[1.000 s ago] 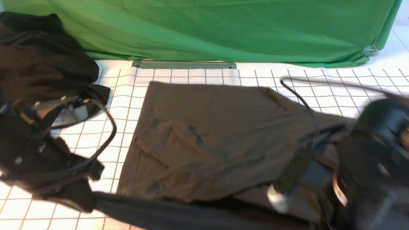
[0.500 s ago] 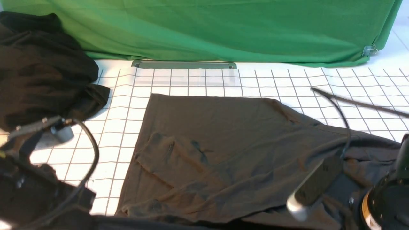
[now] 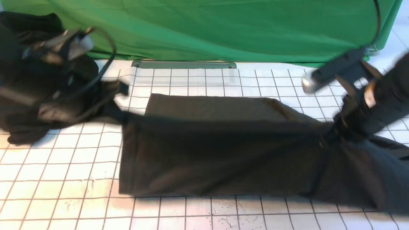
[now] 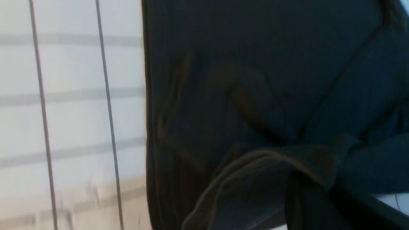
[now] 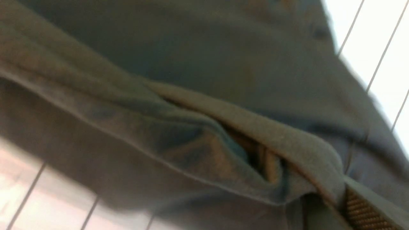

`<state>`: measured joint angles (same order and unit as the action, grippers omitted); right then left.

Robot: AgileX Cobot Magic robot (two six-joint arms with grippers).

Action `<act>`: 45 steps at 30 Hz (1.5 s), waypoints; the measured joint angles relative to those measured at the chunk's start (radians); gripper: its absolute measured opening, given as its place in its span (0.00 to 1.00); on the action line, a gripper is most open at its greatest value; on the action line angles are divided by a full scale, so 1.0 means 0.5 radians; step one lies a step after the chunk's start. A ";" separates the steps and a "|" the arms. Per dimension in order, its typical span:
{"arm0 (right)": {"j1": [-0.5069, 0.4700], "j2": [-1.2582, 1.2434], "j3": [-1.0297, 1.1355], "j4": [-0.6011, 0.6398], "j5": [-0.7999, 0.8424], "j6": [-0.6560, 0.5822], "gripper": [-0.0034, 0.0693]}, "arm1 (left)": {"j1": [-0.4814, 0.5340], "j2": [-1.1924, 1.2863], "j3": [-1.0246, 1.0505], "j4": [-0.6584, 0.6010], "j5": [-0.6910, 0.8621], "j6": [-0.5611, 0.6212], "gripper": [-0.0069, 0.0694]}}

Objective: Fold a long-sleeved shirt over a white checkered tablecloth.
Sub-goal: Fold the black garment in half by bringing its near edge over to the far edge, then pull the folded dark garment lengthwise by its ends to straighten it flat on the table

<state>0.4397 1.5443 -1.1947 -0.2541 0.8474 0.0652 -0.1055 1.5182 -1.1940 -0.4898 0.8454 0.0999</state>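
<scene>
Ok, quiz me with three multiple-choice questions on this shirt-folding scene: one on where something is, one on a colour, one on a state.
1. Where does the black cloth heap lie?
A. at the far left of the white checkered tablecloth
B. at the near right corner
C. in the middle, at the near edge

2. What colour is the fabric backdrop?
A. blue
B. green
C. grey

3. How is the long-sleeved shirt right now?
A. lying flat, untouched
B. balled up
C. stretched between the left gripper and the right gripper

Answers:
1 A, the heap shows at the far left, partly behind the left arm.
2 B, green fabric hangs across the back.
3 C, both grippers are shut on the shirt's edge, which runs taut between them above the tablecloth.
</scene>
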 joint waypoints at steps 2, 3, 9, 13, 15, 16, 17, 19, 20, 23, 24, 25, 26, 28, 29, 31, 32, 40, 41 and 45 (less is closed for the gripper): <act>-0.030 0.078 -0.064 0.000 -0.023 -0.013 0.10 | 0.000 0.105 -0.091 -0.004 -0.027 0.000 0.11; -0.056 0.155 -0.130 0.000 -0.034 -0.017 0.10 | 0.000 0.176 -0.150 -0.006 -0.035 0.000 0.11; -0.165 0.620 -0.537 0.000 -0.049 -0.059 0.11 | 0.008 0.718 -0.614 0.027 -0.056 -0.050 0.11; -0.174 0.810 -0.691 -0.002 -0.083 -0.065 0.11 | 0.030 0.947 -0.826 0.047 -0.074 -0.091 0.11; -0.174 0.903 -0.751 -0.006 -0.136 -0.067 0.12 | 0.046 1.050 -0.924 0.057 -0.084 -0.100 0.11; -0.174 0.943 -0.766 -0.010 -0.176 -0.067 0.13 | 0.054 1.095 -0.964 0.063 -0.087 -0.103 0.11; -0.176 0.981 -0.774 -0.014 -0.217 -0.067 0.13 | 0.060 1.127 -0.992 0.065 -0.088 -0.107 0.11; -0.176 1.022 -0.779 -0.023 -0.275 -0.067 0.14 | 0.070 1.170 -1.023 0.065 -0.106 -0.112 0.11; -0.177 1.082 -0.783 -0.033 -0.330 -0.067 0.17 | 0.080 1.221 -1.037 0.065 -0.145 -0.120 0.11; -0.178 1.147 -0.788 -0.039 -0.404 -0.067 0.20 | 0.093 1.265 -1.042 0.065 -0.218 -0.130 0.11; -0.178 1.193 -0.790 -0.039 -0.448 -0.067 0.23 | 0.096 1.287 -1.043 0.065 -0.257 -0.133 0.11; -0.179 1.223 -0.792 -0.041 -0.479 -0.067 0.26 | 0.096 1.301 -1.046 0.065 -0.284 -0.133 0.11; -0.179 1.246 -0.792 -0.049 -0.503 -0.067 0.28 | 0.096 1.315 -1.046 0.065 -0.303 -0.133 0.11; -0.179 1.247 -0.794 -0.053 -0.524 -0.065 0.31 | 0.096 1.330 -1.046 0.065 -0.319 -0.133 0.11; -0.181 1.247 -0.794 -0.053 -0.532 -0.065 0.35 | 0.096 1.339 -1.046 0.067 -0.324 -0.133 0.11; -0.183 1.248 -0.794 -0.060 -0.542 -0.065 0.40 | 0.096 1.357 -1.046 0.070 -0.334 -0.133 0.12; -0.183 1.248 -0.794 -0.062 -0.544 -0.065 0.42 | 0.096 1.360 -1.046 0.072 -0.334 -0.133 0.12; -0.183 1.204 -0.915 -0.077 -0.484 -0.061 0.56 | 0.100 1.366 -1.085 0.121 -0.425 -0.110 0.35; -0.183 1.204 -0.915 -0.079 -0.479 -0.061 0.56 | 0.100 1.366 -1.090 0.123 -0.428 -0.110 0.37; -0.183 1.076 -1.059 -0.212 -0.375 -0.061 0.56 | 0.106 1.317 -1.205 0.131 -0.368 -0.104 0.56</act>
<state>0.3483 2.0821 -1.7243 -0.3599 0.6598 0.0345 -0.0524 2.1767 -1.7964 -0.4244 0.6615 0.0478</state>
